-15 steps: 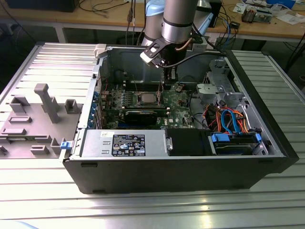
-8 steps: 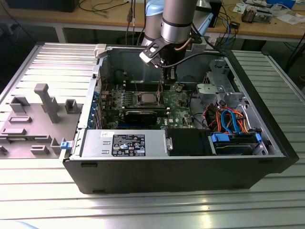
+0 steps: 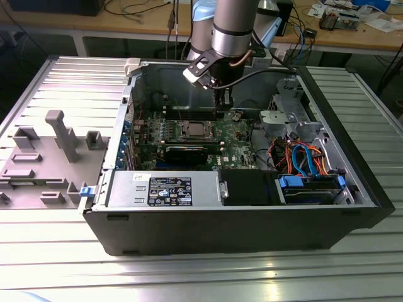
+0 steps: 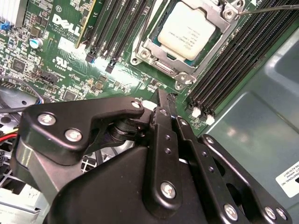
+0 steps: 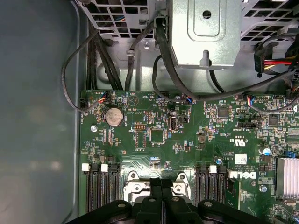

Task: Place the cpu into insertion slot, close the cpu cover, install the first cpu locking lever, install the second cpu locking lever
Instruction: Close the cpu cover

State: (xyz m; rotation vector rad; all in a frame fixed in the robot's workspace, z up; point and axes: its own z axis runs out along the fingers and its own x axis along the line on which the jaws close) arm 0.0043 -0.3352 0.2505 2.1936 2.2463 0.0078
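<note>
One open computer case (image 3: pixel 252 220) on the worktop (image 3: pixel 189 277), with one green motherboard (image 5: pixel 187 140) inside. One cpu (image 4: pixel 186 30), one insertion slot (image 4: pixel 149 49). Two banks of memory slots (image 4: pixel 233 60). One coin cell (image 5: pixel 113 116), one finned heatsink (image 5: pixel 286 175), one power supply (image 3: pixel 164 189), one grey parts tray (image 3: pixel 38 170), one robot arm (image 3: pixel 233 31)

Cpu (image 4: pixel 187 30): small flat square, dull silver-grey top with faint print. Lies flat, seated in insertion slot (image 4: pixel 163 70), square to it.

Insertion slot: square socket with shiny metal rim on green motherboard (image 4: pixel 70 51), between two banks of long black memory slots.

Cpu cover (image 4: pixel 219 35): thin silver frame, appears down flat around chip's edges, chip top showing through its window.

Locking lever (image 4: pixel 273 8): thin wire rod running from socket corner. Latched or free, cannot tell.
</note>
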